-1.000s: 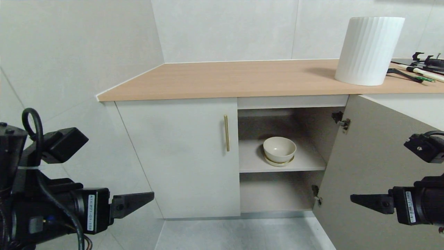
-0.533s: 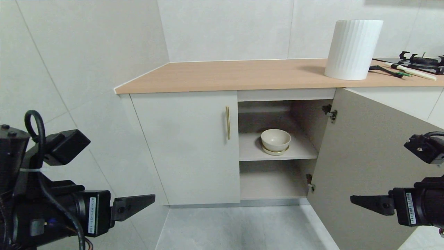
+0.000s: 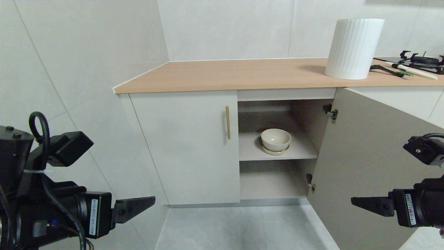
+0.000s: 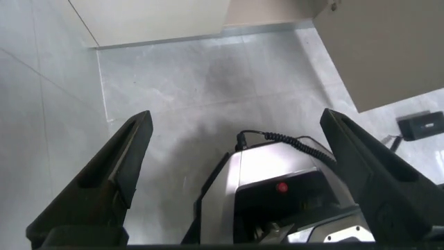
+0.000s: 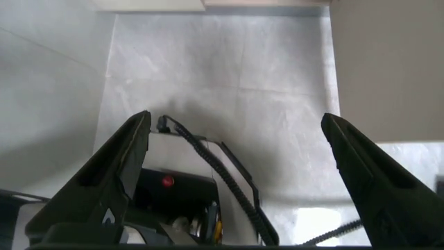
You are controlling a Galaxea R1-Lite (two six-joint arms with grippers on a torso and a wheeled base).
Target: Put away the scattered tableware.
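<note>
Nothing moved inside cabinet over last second; only viewpoint pulled back, then settled. Left gripper (image 3: 147,201) and right gripper (image 3: 359,201): fingers spread wide, both empty, low before cabinet, well apart from bowl. Bowl (image 3: 275,139) sits on plate (image 3: 275,151) on upper shelf (image 3: 303,150), stacked, likely to save room. Right door (image 3: 364,156) stands open, probably for more pieces. Utensils (image 3: 409,69) lie on countertop (image 3: 236,74) beyond white ribbed container (image 3: 353,48).
</note>
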